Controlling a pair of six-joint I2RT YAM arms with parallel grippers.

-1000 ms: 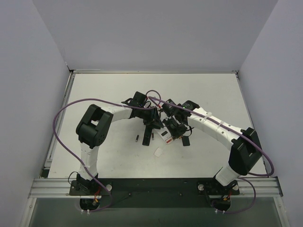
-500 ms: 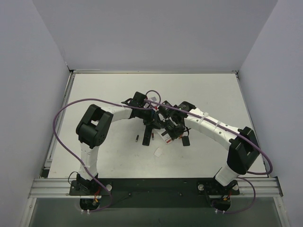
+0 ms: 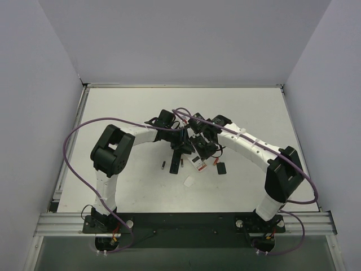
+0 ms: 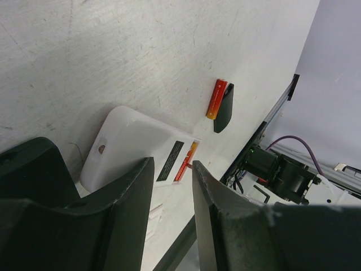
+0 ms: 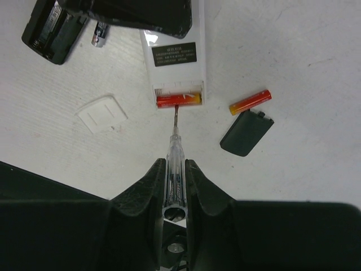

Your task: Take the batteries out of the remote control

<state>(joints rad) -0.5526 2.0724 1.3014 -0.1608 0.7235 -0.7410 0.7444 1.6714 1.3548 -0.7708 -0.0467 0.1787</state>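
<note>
A white remote point(image 5: 172, 62) lies back side up with its battery bay open; one red-orange battery point(image 5: 179, 100) sits in the bay. My right gripper point(image 5: 174, 164) is shut on a clear-handled screwdriver point(image 5: 174, 152) whose tip touches that battery. A second red-orange battery point(image 5: 250, 102) lies loose on the table beside a black cover point(image 5: 246, 132). My left gripper point(image 4: 172, 164) stands over the remote's point(image 4: 130, 144) far end, jaws a little apart with nothing between them. A small dark battery point(image 5: 100, 34) lies next to a black remote point(image 5: 53, 28).
A small white square cover point(image 5: 101, 113) lies left of the screwdriver, also seen from above point(image 3: 189, 181). The black remote point(image 3: 176, 164) lies left of the white one point(image 3: 197, 162). Both arms point(image 3: 248, 144) meet mid-table, with walls on three sides.
My right arm has swung back and left, bringing the screwdriver in line with the white remote's open bay. The black cover now shows to its right. The left arm has not moved.
</note>
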